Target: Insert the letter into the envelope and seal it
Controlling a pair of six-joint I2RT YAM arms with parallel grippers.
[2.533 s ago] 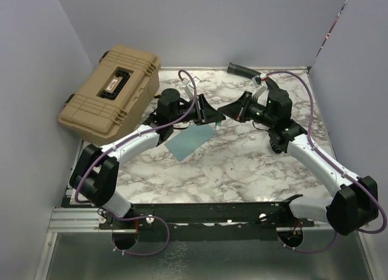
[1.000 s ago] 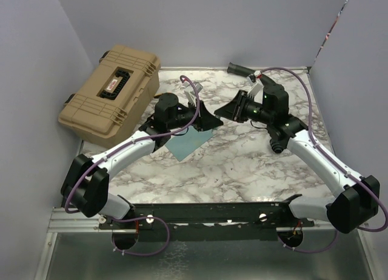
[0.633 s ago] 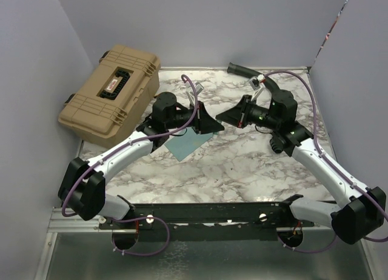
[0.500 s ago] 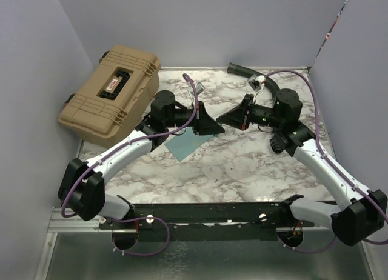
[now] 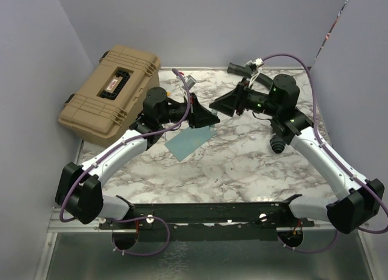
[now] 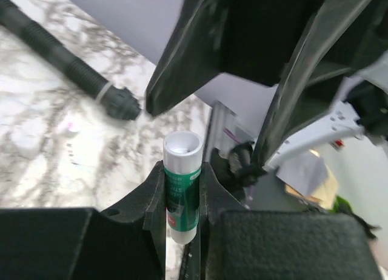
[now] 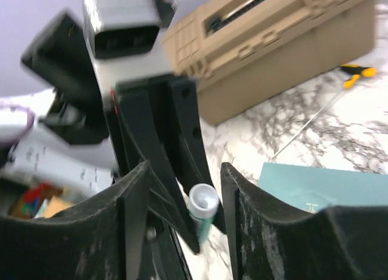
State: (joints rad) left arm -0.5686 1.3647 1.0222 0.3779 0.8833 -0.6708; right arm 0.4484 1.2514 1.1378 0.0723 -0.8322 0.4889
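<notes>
The teal envelope [image 5: 188,142] lies flat on the marble table [image 5: 242,165], its corner also showing in the right wrist view [image 7: 315,186]. The letter is out of view. My left gripper [image 5: 208,117] hovers above the envelope's far end, shut on a green glue stick [image 6: 182,192] with a white end. My right gripper [image 5: 219,105] faces it tip to tip, open. In the right wrist view the glue stick [image 7: 203,207] shows between the right gripper's [image 7: 185,177] spread fingers, with a gap on each side. My left gripper [image 6: 182,178] clamps the stick's green body.
A tan tool case [image 5: 112,91] stands at the back left, also in the right wrist view [image 7: 273,43]. A black ribbed hose [image 5: 242,70] lies by the back wall. A yellow-tipped tool [image 7: 353,74] rests on the marble near the case.
My right gripper has opened its jaws and swung up and left toward the left gripper. The left gripper, still holding the glue stick, has risen slightly toward the back.
</notes>
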